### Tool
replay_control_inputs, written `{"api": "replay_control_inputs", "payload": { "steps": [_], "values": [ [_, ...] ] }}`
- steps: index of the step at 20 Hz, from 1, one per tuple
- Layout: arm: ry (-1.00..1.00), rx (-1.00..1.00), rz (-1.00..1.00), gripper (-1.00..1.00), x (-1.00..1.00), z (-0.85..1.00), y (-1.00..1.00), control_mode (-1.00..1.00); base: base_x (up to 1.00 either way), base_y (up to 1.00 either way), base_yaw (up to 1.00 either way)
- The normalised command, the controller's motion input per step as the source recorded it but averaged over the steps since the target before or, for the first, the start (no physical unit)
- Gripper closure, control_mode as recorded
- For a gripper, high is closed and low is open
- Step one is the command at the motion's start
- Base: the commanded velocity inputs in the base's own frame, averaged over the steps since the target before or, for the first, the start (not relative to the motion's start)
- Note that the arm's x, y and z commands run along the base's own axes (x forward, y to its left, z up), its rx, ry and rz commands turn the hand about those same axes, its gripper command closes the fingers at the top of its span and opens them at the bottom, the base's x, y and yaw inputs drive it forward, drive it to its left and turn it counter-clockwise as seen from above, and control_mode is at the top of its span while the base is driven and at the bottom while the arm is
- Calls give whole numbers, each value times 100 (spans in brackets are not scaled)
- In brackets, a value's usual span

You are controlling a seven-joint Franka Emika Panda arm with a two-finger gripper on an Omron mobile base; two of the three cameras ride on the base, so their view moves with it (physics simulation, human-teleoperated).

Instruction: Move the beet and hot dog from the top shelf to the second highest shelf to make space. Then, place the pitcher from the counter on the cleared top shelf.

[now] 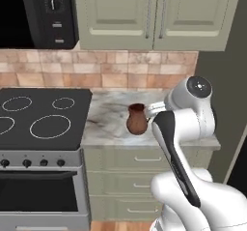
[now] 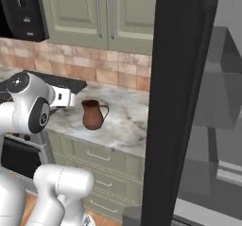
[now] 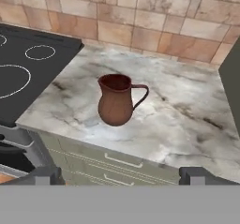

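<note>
The fingers (image 3: 119, 176) are spread wide and hold nothing; their two tips stand far apart. Ahead of them and between their lines, well apart from both tips, the pitcher (image 3: 116, 100) stands upright on the counter (image 3: 187, 120). Its handle points to the right finger's side. To the left finger's side lies the stovetop (image 3: 28, 73), and beyond the pitcher rises the tiled wall (image 3: 140, 26).

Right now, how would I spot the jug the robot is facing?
Find the marbled counter between the black stovetop and the dark fridge side. The pitcher stands upright on it, alone, near the middle. It is reddish-brown clay with a round belly, a flared rim and a thin loop handle.
</note>
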Motion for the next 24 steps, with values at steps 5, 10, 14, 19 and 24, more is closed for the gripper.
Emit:
{"api": "replay_control_inputs", "payload": {
  "steps": [5,10,14,19,24],
  "values": [
    [0,0,0,-100,0,0,0,100,70,18,-18],
    [0,0,0,-100,0,0,0,100,47,22,-9],
    [0,0,0,-100,11,-14,1,-100,14,9,0],
    [5,0,10,-100,21,-24,-4,-100,0,0,0],
    [10,0,22,-100,25,-22,0,-100,0,0,0]
  ]
}}
